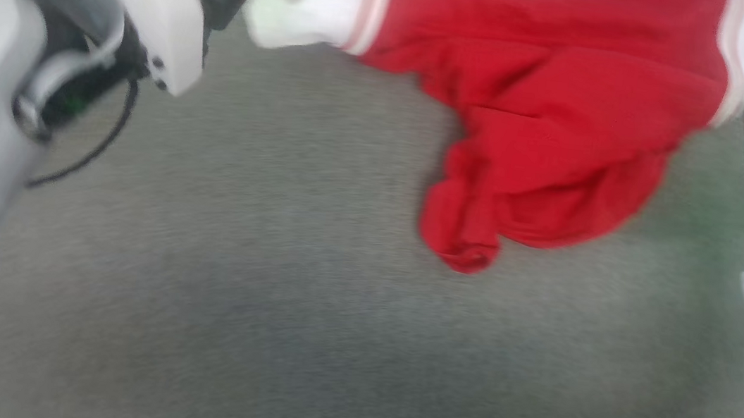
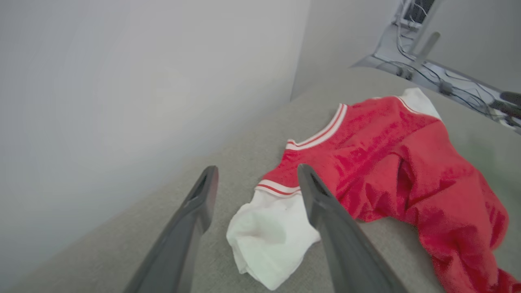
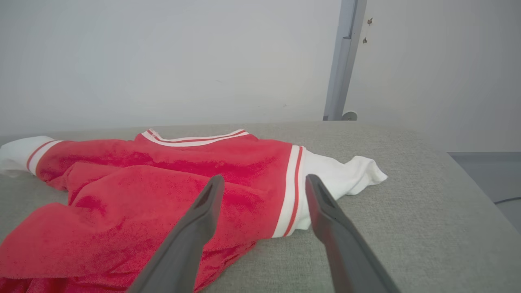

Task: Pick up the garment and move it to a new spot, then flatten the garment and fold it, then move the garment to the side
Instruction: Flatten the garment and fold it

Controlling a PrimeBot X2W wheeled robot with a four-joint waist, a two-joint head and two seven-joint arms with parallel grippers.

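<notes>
Grey fabric-covered surface (image 1: pixel 257 337) carrying a rumpled red sports jersey (image 1: pixel 554 111) with white sleeves and striped trim, lying free toward the far edge, its lower part bunched. Judged light, limp and prone to sag, so best pinched at the shoulder seams. Left hand (image 2: pixel 256 173) and right hand (image 3: pixel 263 181): fingers spread wide, empty, one poised near each sleeve.
</notes>
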